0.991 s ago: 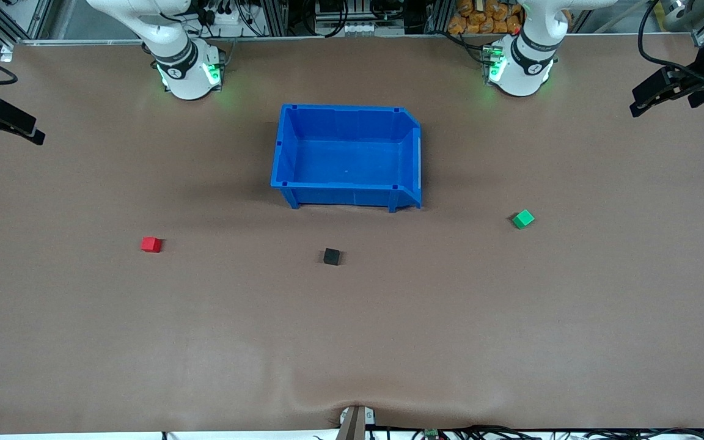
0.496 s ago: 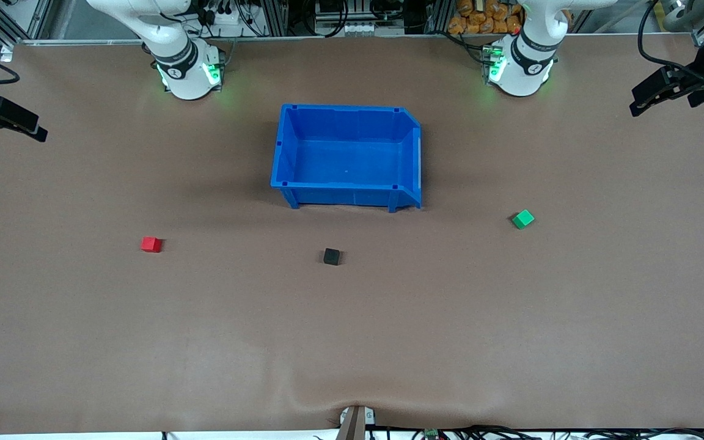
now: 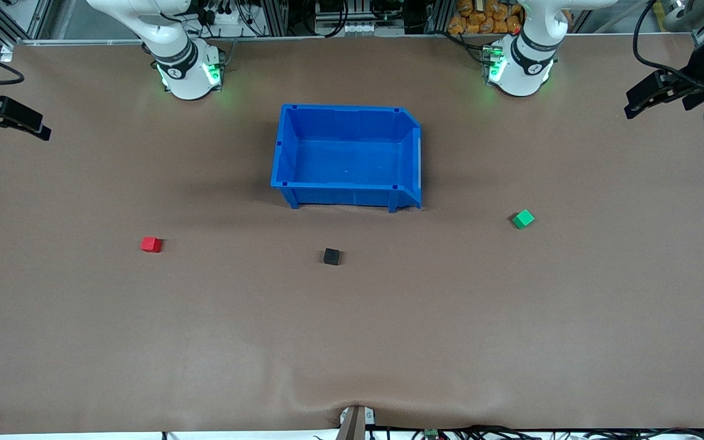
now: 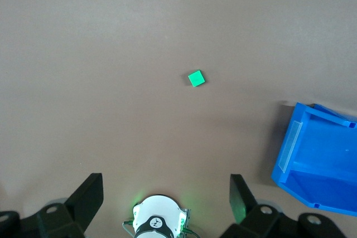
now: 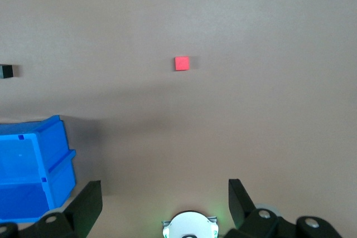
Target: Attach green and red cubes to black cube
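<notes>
The black cube (image 3: 331,256) lies mid-table, nearer to the front camera than the blue bin. The red cube (image 3: 151,244) (image 5: 182,63) sits toward the right arm's end of the table. The green cube (image 3: 523,219) (image 4: 196,78) sits toward the left arm's end. All three stand apart from each other. My left gripper (image 3: 636,105) (image 4: 165,190) hangs open over the table's edge at the left arm's end, holding nothing. My right gripper (image 3: 34,127) (image 5: 164,193) hangs open over the table's edge at the right arm's end, also holding nothing. The black cube (image 5: 6,71) shows at the edge of the right wrist view.
An empty blue bin (image 3: 346,108) (image 4: 326,112) (image 5: 33,126) stands between the two arm bases and the black cube. A brown mat (image 3: 352,342) covers the table. Cables and a small bracket (image 3: 355,418) sit at the table's edge nearest the front camera.
Both grippers have barely moved over the table's ends. The three cubes and the bin have not moved.
</notes>
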